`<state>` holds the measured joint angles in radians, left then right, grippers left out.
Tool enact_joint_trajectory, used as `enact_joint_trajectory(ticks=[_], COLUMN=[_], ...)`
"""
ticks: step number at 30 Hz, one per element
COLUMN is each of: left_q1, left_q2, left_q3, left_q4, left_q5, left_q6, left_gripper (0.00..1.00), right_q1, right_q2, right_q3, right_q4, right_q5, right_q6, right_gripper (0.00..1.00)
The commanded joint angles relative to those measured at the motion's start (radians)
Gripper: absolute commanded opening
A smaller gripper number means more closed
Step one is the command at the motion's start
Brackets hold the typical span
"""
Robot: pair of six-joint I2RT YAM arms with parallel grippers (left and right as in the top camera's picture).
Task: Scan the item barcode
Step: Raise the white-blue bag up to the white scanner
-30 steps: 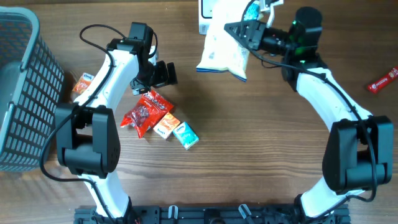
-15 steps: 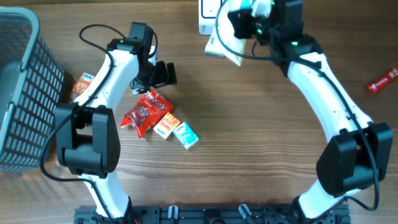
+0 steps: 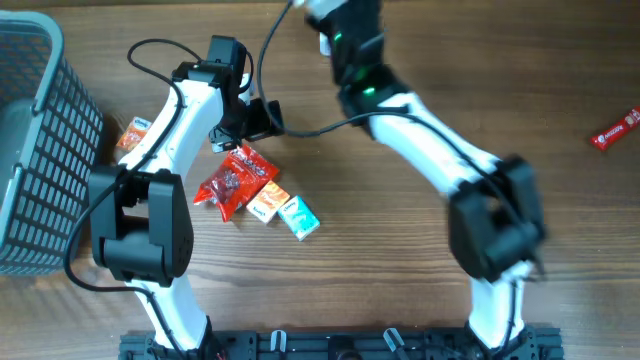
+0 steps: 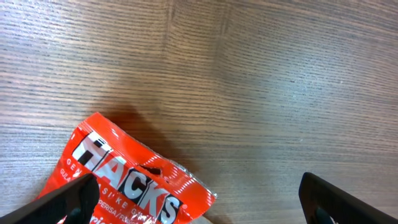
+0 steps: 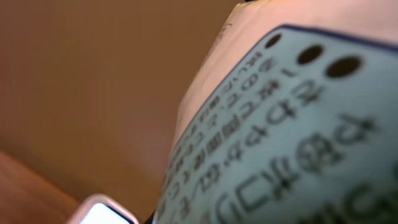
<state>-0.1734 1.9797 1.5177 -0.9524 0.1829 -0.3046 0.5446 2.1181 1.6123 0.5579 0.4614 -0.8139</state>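
Your right claw [image 3: 335, 20], clenched on the white packet [image 5: 273, 137], holds it at the far edge of the surface [image 3: 400, 280], so the scan is likely under way but unconfirmed; left claw [image 4: 202, 196] released over the Hacks bag [image 4: 124, 180].

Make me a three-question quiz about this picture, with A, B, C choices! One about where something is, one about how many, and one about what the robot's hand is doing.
1. Where is the red snack bar?
A) inside the basket
B) far right, lying alone
C) hanging in the air

2. How many small boxes lie beside the red Hacks packet?
A) one
B) two
C) five

3. What is the left gripper doing?
A) open, holding nothing
B) shut on a box
C) shut on a cable

Answers:
1 B, it lies by itself near the right edge.
2 B, there is an orange box and a teal box.
3 A, its fingers stand wide apart with nothing gripped between them.
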Motion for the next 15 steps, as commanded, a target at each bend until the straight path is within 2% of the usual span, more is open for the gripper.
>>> enact_joint_trajectory(ticks=[1, 3, 4, 15], left_q1=[0.005, 0.005, 0.005, 0.005], left_q2=[-0.014, -0.014, -0.014, -0.014], left_q3=[-0.001, -0.001, -0.001, -0.001], left_q4=[0.001, 0.001, 0.001, 0.001], left_q5=[-0.006, -0.006, -0.006, -0.006], left_q6=[0.009, 0.009, 0.009, 0.009], left_gripper=[1.00, 1.00, 1.00, 1.00], right_q1=[-0.007, -0.007, -0.007, -0.027], right_q2=[0.164, 0.241, 0.256, 0.272], right_q3=[0.003, 0.003, 0.003, 0.003], right_q4=[0.175, 0.292, 0.297, 0.232], right_q5=[0.099, 0.090, 0.073, 0.039], right_q6=[-0.553, -0.722, -0.737, -0.664], right_gripper=[0.04, 0.05, 0.04, 0.04])
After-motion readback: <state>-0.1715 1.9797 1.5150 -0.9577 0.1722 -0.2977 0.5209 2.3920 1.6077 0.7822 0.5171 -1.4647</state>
